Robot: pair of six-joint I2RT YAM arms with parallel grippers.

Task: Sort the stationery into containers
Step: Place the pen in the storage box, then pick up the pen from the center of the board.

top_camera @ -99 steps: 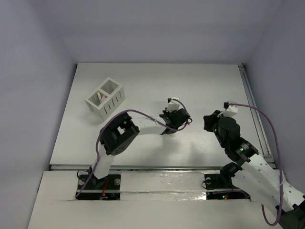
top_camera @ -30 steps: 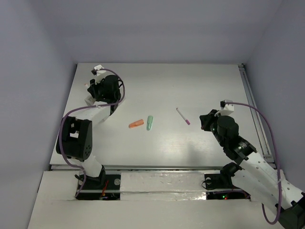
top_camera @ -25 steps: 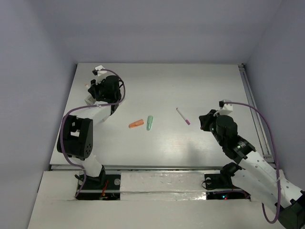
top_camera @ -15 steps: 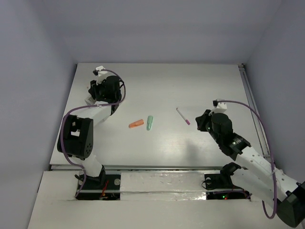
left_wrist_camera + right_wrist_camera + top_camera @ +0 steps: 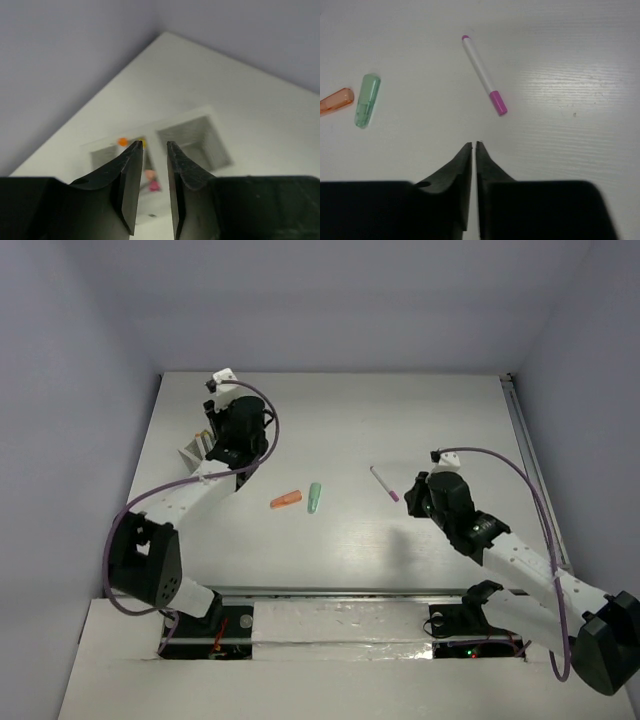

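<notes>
The white two-compartment box [image 5: 172,121] lies below my left gripper [image 5: 153,145], which is open and empty just above it. The box's left compartment holds pens; orange [image 5: 122,142], yellow [image 5: 143,143] and magenta [image 5: 155,186] caps show. The right compartment looks empty. In the top view the left gripper [image 5: 212,437] covers most of the box [image 5: 192,452]. A white pen with a magenta cap [image 5: 482,75] lies on the table just ahead of my shut, empty right gripper [image 5: 474,144]. The mint-green piece [image 5: 367,100] and the orange piece [image 5: 335,100] lie side by side to its left.
In the top view the pen [image 5: 384,483] lies just left of the right gripper [image 5: 415,496]; the mint piece [image 5: 315,497] and orange piece [image 5: 286,500] are mid-table. A rail [image 5: 525,455] runs along the table's right edge. Walls close in behind and at both sides.
The left gripper went from the table's middle to above the box, then shifted slightly right. The right gripper has moved left, closer to the magenta-capped pen.
</notes>
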